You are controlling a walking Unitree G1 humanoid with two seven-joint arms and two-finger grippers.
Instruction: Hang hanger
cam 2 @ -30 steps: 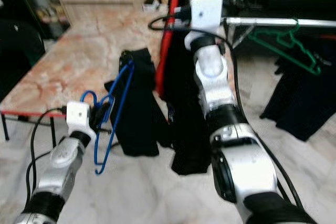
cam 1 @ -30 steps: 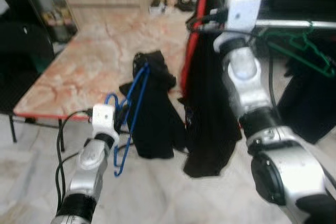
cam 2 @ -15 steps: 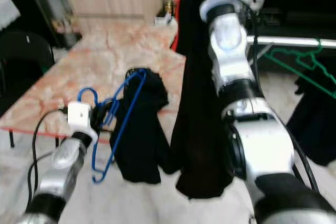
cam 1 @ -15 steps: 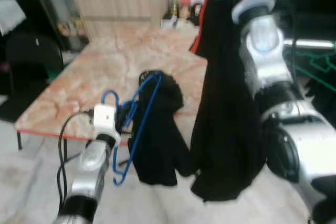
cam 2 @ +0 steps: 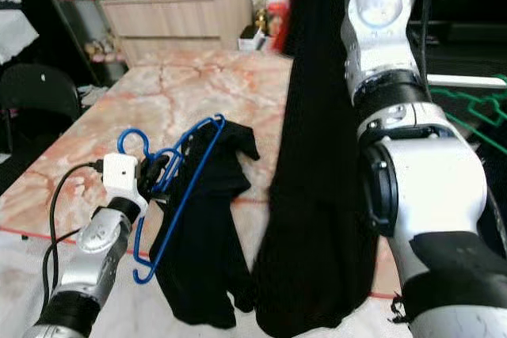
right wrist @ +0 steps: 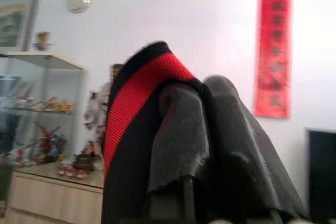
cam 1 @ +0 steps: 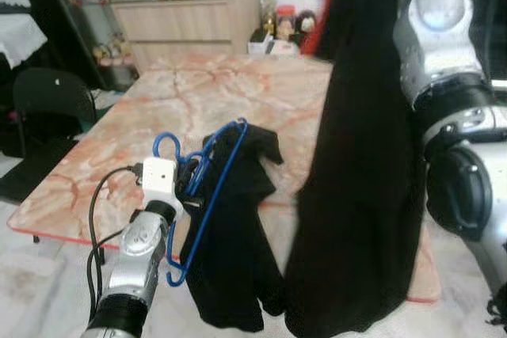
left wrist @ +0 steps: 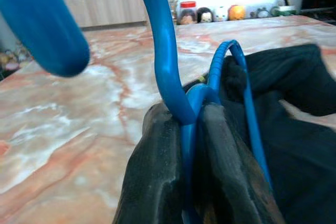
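A blue hanger (cam 1: 207, 195) with a black garment (cam 1: 238, 267) draped on it hangs at the near edge of the marble table (cam 1: 238, 93). My left gripper (left wrist: 191, 114) is shut on the blue hanger's neck just below its hook. My right arm (cam 1: 436, 37) is raised high on the right. Its gripper (right wrist: 202, 98) is shut on the red-trimmed collar (right wrist: 139, 82) of a long black garment (cam 1: 356, 180), which hangs down in front of the arm to about table height.
A metal rail (cam 2: 463, 81) with a green hanger (cam 2: 467, 112) on it runs behind my right arm. A black chair (cam 1: 47, 100) stands left of the table. A wooden cabinet (cam 1: 190, 17) with ornaments lines the far wall.
My right arm has lifted the long black garment higher, so its gripper has left the top of the eye views. The camera has tilted and come closer. The left gripper keeps its hold.
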